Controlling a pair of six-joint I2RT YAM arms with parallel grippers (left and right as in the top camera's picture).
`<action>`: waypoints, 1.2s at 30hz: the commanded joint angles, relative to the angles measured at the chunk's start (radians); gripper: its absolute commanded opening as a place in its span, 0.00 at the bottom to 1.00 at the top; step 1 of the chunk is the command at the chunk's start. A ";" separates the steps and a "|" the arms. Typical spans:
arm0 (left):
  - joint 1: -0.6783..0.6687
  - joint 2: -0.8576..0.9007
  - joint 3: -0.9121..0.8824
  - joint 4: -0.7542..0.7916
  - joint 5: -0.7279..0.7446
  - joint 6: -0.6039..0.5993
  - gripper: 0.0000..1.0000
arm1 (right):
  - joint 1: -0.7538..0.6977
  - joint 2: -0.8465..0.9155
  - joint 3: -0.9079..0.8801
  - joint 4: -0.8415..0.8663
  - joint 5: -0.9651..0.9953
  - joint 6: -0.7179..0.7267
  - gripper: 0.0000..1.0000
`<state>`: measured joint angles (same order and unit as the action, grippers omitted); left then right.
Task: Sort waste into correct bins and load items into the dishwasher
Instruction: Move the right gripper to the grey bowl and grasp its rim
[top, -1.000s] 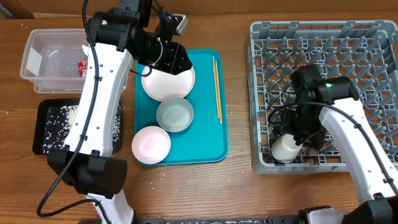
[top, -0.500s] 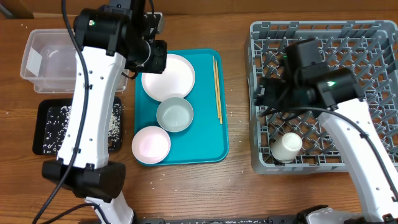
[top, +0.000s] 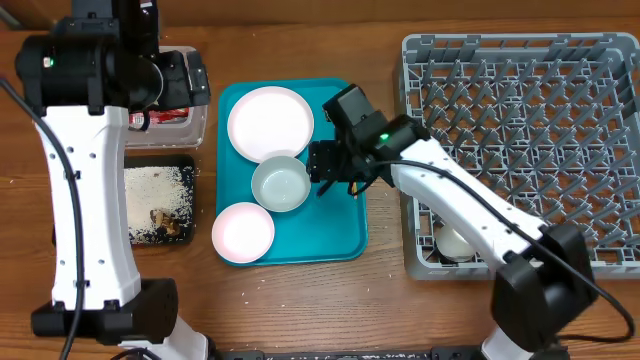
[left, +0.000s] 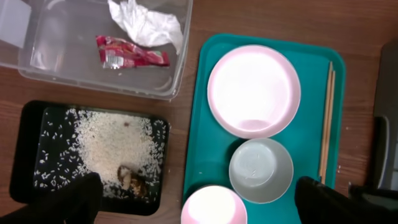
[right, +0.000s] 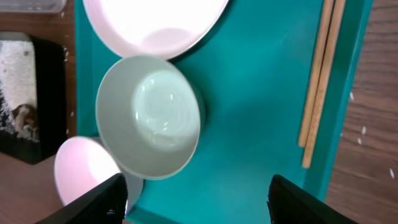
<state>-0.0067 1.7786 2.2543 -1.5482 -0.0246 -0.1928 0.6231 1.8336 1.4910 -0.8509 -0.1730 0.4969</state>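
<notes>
My left gripper (left: 196, 190) hangs open and empty, high over the table. Below it the clear tub (left: 37, 59) holds a white tissue (left: 146, 25) and a red wrapper (left: 130, 57). The black tray (left: 28, 155) carries rice (left: 102, 146) and brown scraps (left: 132, 180). My right gripper (right: 199, 196) is open over the teal tray, just right of a grey-white bowl (right: 149, 115). A pink plate (top: 270, 122), a pink bowl (top: 243, 230) and two chopsticks (right: 320, 81) also lie there. A white cup (top: 455, 243) lies in the grey rack (top: 520, 60).
The teal serving tray (top: 345, 235) sits mid-table between the bins and the rack. Loose rice grains dot the wood around the black tray (top: 140, 235). My right arm (top: 450, 195) stretches from the rack's front left corner across to the tray.
My left arm swung left from the plate to above the tub and opened. My right arm left the cup in the rack and came over the teal tray. The black tray now shows more of its rice and scraps.
</notes>
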 joint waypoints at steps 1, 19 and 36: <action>0.000 0.064 0.010 -0.021 -0.012 -0.013 1.00 | 0.002 0.027 0.002 0.041 0.001 0.001 0.74; 0.000 0.121 0.010 0.012 -0.011 -0.014 1.00 | 0.019 0.160 0.002 0.116 -0.003 0.032 0.63; 0.000 0.121 0.010 0.012 -0.011 -0.014 1.00 | 0.035 0.248 0.003 0.132 0.015 0.035 0.04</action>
<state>-0.0067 1.8927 2.2543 -1.5379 -0.0277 -0.1928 0.6609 2.0811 1.4910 -0.7158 -0.1734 0.5308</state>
